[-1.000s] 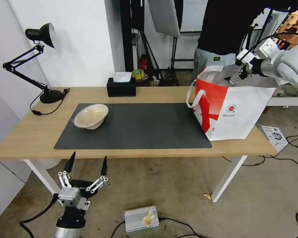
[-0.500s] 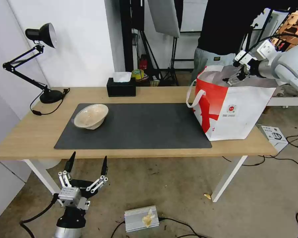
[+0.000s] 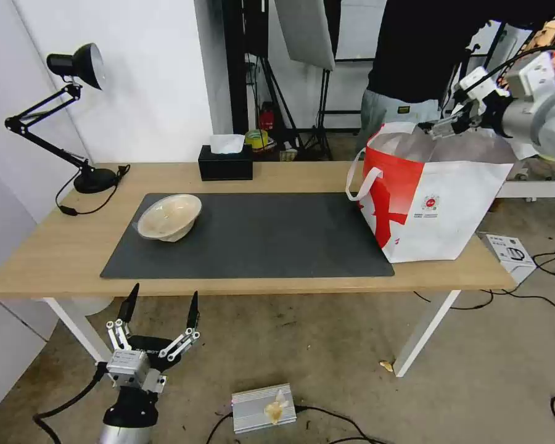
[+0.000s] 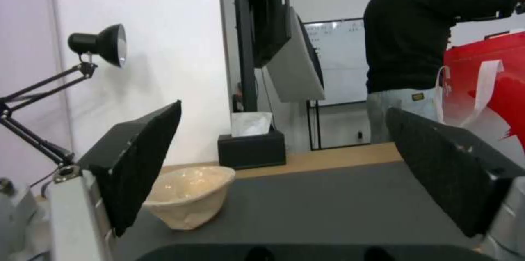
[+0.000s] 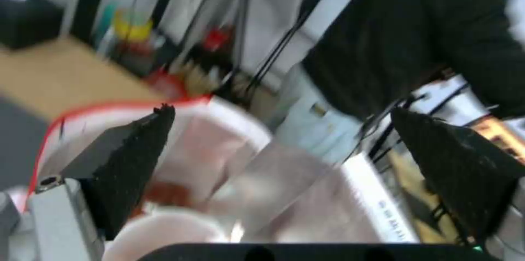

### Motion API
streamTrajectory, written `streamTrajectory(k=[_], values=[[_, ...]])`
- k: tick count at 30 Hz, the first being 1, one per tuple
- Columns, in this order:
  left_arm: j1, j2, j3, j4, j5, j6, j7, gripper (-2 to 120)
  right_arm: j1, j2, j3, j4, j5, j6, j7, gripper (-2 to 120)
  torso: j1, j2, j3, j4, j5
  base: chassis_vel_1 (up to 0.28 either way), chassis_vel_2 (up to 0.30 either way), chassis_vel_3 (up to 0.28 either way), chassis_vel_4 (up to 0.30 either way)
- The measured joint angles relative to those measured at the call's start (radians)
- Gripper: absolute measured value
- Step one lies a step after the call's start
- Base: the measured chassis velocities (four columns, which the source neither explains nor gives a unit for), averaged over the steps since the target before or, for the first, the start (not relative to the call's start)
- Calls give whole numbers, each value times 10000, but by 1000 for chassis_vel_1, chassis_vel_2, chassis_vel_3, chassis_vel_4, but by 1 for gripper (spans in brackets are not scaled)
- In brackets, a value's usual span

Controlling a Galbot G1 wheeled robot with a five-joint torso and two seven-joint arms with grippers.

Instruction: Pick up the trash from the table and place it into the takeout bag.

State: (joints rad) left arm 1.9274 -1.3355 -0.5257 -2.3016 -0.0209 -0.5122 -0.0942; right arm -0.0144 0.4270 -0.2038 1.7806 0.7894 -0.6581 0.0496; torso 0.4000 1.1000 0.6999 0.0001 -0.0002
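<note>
Since the picture of a second ago, your right gripper [image 3: 443, 125] has come up and out from the mouth of the takeout bag [image 3: 435, 203]; it now hangs just above the bag's far rim, and in the right wrist view its fingers are spread wide with nothing between them. Directly below this gripper, inside the foil lining, you can see something pale and round and a patch of red, but it is too blurred to name.

Your left gripper [image 3: 160, 320] is parked low, in front of the near edge of the surface [image 3: 55, 246], fingers spread apart and empty. From this gripper, the shallow beige bowl [image 3: 169, 216] lies ahead and below, on the far-left part of the dark mat [image 3: 259, 234], well apart from the bag. The black tissue box [image 3: 226, 161] is farther behind it.

I judge the step in hand is to clear the right arm from the bag. Lift it straight until it is free of the white handles [image 3: 361, 179], so nothing catches.

The bowl is tilted, its opening turned toward the lamp side and a little up. It is round, so no long axis; take it by the raised rim.
</note>
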Motion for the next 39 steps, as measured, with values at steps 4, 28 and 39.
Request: streamTrajectory(k=[4,28,39], values=[[23,-4,-16,-13,13,1,-2,100,-571,-195,279,553,551,628,1286,100,0,0,0,-1,2,0,0,0,0],[-123,-190,-25,-59,40,36,-22,100,-5507,425,1573,4508,366,6632,6314,100,-1,0,0,-1,0,0,0,0,0],[40,-642,-102,-181,283,25,-16,100,-9006,1563,1594,5289,-2288,8412,6958,100,-1,0,0,-1,1,0,0,0,0]])
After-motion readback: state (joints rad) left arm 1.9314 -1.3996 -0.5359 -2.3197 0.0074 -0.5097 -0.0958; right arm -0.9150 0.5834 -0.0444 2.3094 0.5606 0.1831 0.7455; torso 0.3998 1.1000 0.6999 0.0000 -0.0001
